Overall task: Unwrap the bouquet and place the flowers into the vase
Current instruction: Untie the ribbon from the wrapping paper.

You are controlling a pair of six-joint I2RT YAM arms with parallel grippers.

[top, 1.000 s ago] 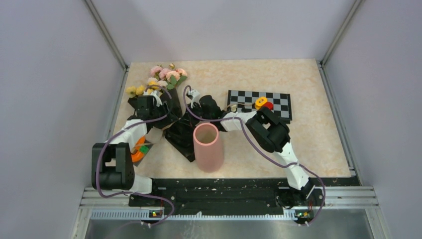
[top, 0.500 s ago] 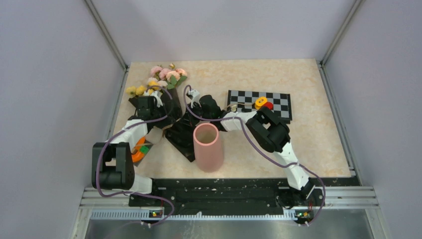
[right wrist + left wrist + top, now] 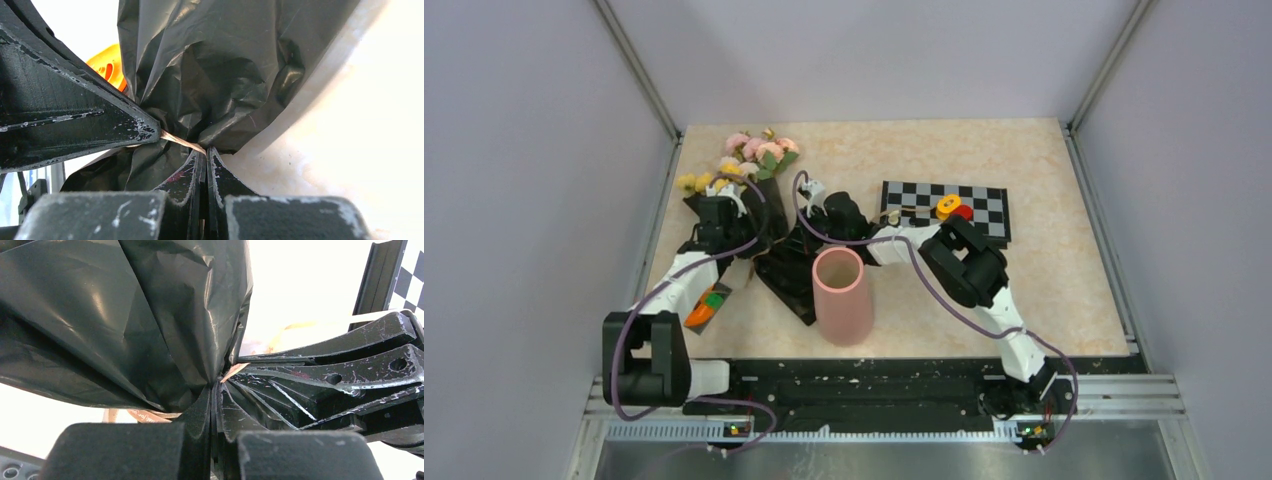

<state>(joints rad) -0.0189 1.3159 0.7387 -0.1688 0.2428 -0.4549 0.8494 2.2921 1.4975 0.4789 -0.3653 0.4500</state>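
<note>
Over beige tabletop (image 3: 1024,280), left gripper (image 3: 216,385) and right gripper (image 3: 205,152) meet tip-to-tip, angled inward, clenched on one ribbon (image 3: 180,141).

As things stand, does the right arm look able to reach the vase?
Probably yes: the vase stands close beside it, nothing between. But its tool is shut on the ribbon and must release first.

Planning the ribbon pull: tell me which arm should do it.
Right, probably: the right claw is shut on the ribbon with bare table beside; the left claw sits against the wrap.
</note>
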